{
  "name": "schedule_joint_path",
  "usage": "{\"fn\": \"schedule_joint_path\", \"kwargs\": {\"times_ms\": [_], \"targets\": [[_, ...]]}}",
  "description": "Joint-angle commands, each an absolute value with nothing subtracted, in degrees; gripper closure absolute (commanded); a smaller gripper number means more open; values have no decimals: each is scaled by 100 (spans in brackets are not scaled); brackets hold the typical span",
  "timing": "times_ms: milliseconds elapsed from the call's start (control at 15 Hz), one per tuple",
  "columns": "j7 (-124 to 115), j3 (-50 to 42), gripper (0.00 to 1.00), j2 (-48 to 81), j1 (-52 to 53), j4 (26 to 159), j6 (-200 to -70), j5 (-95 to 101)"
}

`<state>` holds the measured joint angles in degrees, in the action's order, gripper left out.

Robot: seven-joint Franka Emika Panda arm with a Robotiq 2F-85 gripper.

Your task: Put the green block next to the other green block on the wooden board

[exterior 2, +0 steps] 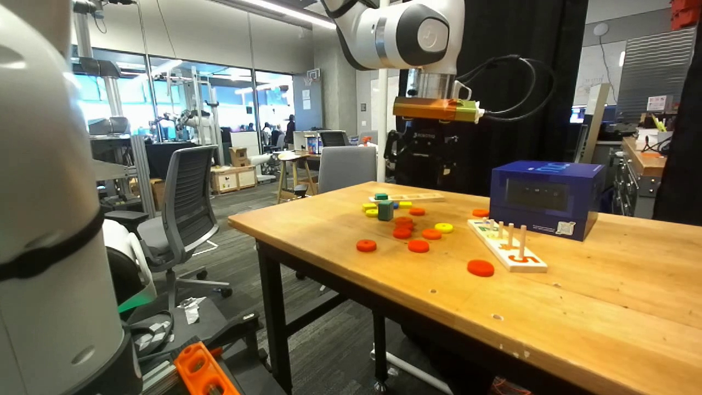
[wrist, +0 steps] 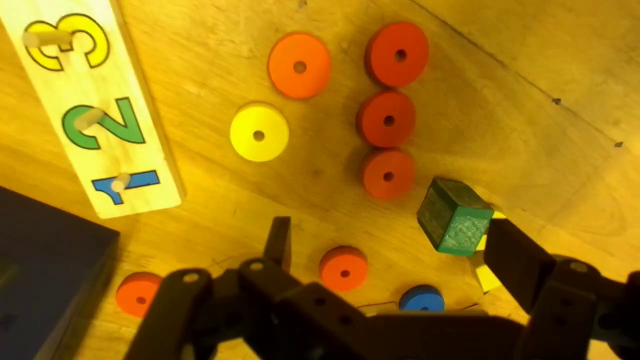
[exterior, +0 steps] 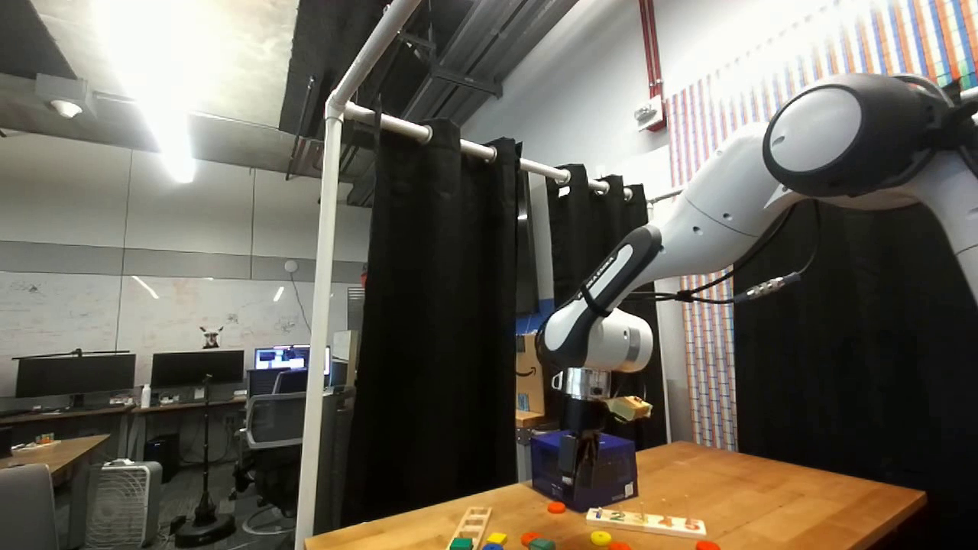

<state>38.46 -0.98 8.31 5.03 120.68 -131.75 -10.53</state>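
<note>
Clearly on end, green block (exterior 2: 385, 211)

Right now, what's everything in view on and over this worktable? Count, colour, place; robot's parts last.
Wooden tabletop: one, tan, under these items
Numbered peg board: one, pale wood, on tabletop
Box: one, dark blue, beside peg board
Slotted rack: one, pale wood, near tabletop edge
Red discs: nine, red to orange, scattered on tabletop
Green block: one, green, upright near red discs
Other green block: one, green, at rack's end
Yellow pieces: at least three, yellow, scattered, some shapes unclear
Blue disc: one, blue, near rack
Panda arm: one, white and black, above tabletop
Tool: one, black, open above tabletop
</note>
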Motion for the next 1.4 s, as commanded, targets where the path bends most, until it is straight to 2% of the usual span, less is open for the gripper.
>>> {"fn": "schedule_joint_path", "kwargs": {"times_ms": [0, 1333], "targets": [[3724, 232, 0, 1110, 296, 11648, -12928, -1268], [3615, 922, 0, 2232, 215, 11161, -12796, -1420]]}}
